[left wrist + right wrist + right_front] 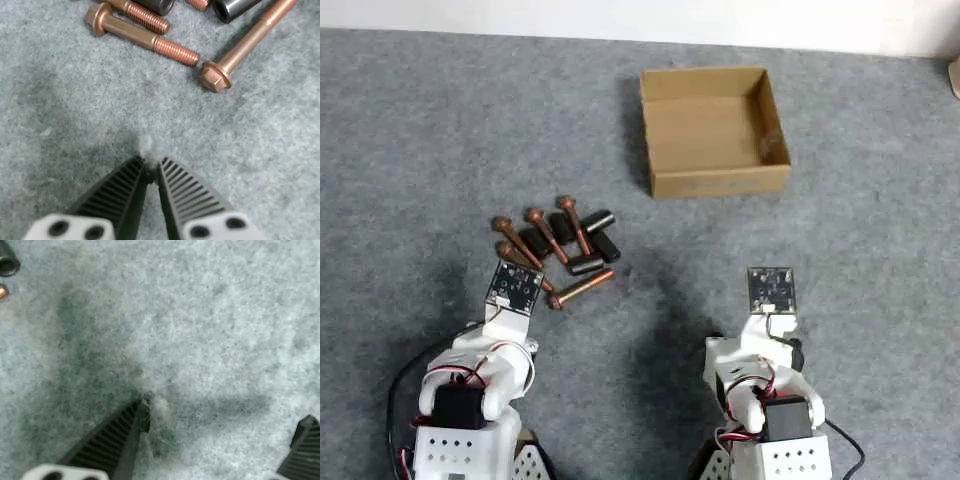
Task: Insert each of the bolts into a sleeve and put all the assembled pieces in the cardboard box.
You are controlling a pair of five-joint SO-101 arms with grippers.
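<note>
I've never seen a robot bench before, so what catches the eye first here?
Copper-coloured bolts and black sleeves lie heaped on the grey mat, just ahead of the left gripper. Farther back and to the right stands an open cardboard box.

Bolts [548, 236] and sleeves [597, 221] in a heap on grey carpet [880, 280], cardboard box [720, 182] beyond.
The copper-coloured bolts and black sleeves lie jumbled together left of centre. The open-topped box sits farther off to their right, well apart. The left arm [485, 370] ends at the pile's near edge, and the right arm [760, 385] is over bare carpet.
</note>
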